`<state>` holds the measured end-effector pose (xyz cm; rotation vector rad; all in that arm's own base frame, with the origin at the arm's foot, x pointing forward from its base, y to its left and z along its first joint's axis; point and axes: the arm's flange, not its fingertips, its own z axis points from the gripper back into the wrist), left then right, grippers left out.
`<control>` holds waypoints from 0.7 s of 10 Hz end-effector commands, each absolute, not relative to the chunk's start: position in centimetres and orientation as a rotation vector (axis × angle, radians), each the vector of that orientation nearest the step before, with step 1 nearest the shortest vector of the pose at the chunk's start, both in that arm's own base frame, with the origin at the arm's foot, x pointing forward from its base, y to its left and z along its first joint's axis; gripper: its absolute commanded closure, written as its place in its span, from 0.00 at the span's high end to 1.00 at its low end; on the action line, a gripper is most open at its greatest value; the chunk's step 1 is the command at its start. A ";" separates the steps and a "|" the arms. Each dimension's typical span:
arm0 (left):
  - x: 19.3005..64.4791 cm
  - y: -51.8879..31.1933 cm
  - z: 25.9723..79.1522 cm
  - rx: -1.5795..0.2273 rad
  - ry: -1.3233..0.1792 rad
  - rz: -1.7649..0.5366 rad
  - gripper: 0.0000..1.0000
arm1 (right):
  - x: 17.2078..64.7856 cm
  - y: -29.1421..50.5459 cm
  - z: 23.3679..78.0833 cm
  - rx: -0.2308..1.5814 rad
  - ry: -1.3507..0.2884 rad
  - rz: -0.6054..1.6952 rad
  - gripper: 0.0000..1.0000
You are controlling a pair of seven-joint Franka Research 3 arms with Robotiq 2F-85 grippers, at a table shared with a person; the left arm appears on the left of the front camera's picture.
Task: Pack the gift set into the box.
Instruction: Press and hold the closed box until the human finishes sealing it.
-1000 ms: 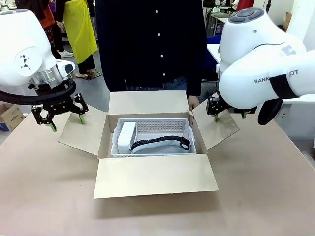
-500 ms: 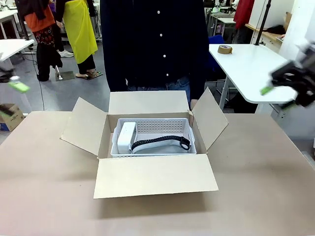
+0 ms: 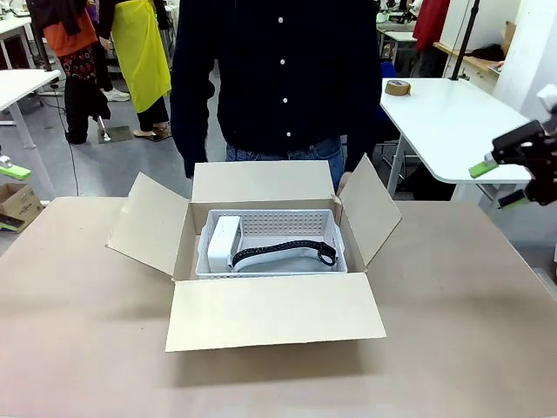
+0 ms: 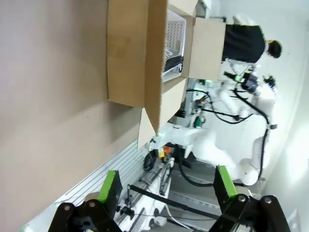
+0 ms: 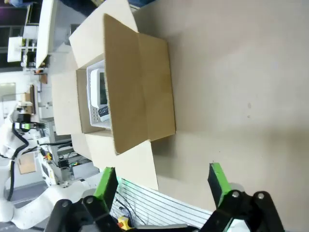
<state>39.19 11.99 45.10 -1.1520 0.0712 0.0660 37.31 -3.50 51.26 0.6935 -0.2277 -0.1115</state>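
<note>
Front view: the gift set (image 3: 287,225) lies inside the box (image 3: 274,309) on the table (image 3: 452,348), long axis running side to side, while my left arm's fingers (image 4: 110,191) and right arm's fingers (image 3: 480,169) hang spread wide, empty, well off either end, the right arm's looking nearer.

I count one box (image 3: 274,309) on my table, with four flaps. In it sits one gift set (image 3: 287,225): one tray, one white block (image 3: 224,242) and one black strap (image 3: 278,249). One person (image 3: 278,78) stands at the table's 12 o'clock. I have two grippers, the left gripper (image 4: 166,171) and the right gripper (image 3: 496,185), which is at 3 o'clock, each with two green-padded fingers. Beyond the table I count one roll of tape (image 3: 398,87) at 1 o'clock, one small carton (image 3: 17,202) at 9 o'clock, and two bystanders (image 3: 139,52) at 11 o'clock.
</note>
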 end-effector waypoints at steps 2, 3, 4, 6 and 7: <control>37.9 11.4 46.9 -1.094 0.044 0.058 1.00 | 37.4 -4.3 51.4 0.668 -0.235 -0.135 1.00; 37.9 11.4 46.9 -1.094 0.044 0.058 1.00 | 37.4 -4.3 51.4 0.668 -0.235 -0.135 1.00; 37.9 11.4 46.9 -1.094 0.044 0.058 1.00 | 37.4 -4.3 51.4 0.668 -0.235 -0.135 1.00; 37.9 11.4 46.9 -1.094 0.044 0.058 1.00 | 37.4 -4.3 51.4 0.668 -0.235 -0.135 1.00; 37.9 11.4 46.9 -1.094 0.044 0.058 1.00 | 37.4 -4.3 51.4 0.668 -0.235 -0.135 1.00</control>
